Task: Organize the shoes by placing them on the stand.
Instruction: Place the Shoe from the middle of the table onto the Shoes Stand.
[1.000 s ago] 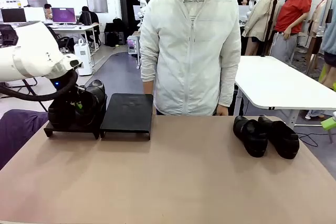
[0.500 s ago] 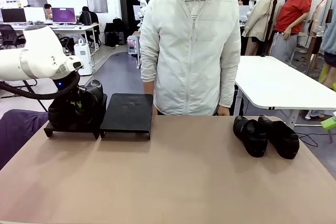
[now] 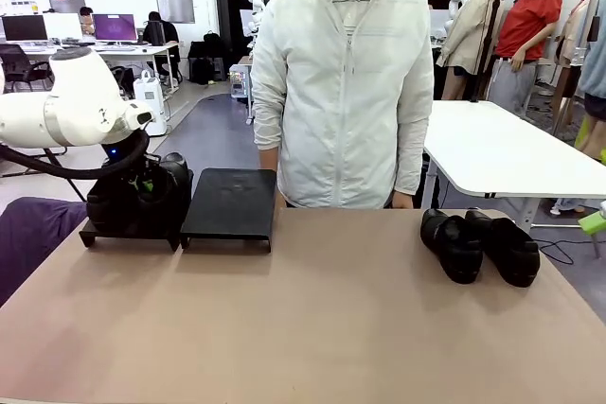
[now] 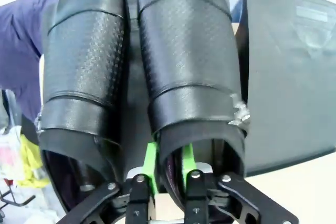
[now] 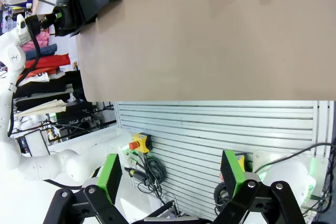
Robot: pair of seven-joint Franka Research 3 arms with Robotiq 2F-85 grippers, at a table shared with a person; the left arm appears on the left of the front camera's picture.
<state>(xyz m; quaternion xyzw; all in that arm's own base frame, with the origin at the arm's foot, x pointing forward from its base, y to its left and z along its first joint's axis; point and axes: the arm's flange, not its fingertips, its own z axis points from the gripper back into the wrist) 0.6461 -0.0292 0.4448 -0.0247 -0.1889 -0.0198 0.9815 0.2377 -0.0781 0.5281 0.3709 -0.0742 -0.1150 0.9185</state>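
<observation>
1. left platform (image 3: 128, 234): half of the stand, at the far-left of the table (image 3: 312, 328). The placed pair (image 3: 133, 201) sits on it side by side, heel openings toward the wrist camera and toes away. I read this pair as done.
2. left gripper (image 4: 169, 158): it's down at the heel opening of the inner shoe (image 4: 184, 51), the one next to the bare platform. The green pads (image 4: 150, 161) sit close together, one inside the opening and one outside, with the collar wall between them. That makes sense, since the thin collar is the only part narrow jaws can take and the shoe body is too wide. I can't tell whether the pads are clamping or slack on the leather. The outer shoe (image 4: 84, 61) is just beside it, and the fingers aren't on it.
3. right platform (image 3: 230, 201): set right beside the left one, top bare. It's probably the slot for the second pair.
4. person (image 3: 341, 92): stands at the far edge behind the stand, arms down, touching none of the task things.
5. loose pair (image 3: 454, 245): two shoes on bare table at the far right, touching each other and well apart from the stand. They're the work left, and they lie on the right arm's side.
6. right gripper (image 5: 170, 174): fingers spread wide, nothing between them. It's held back from the table, apparently parked clear while the left arm works.
</observation>
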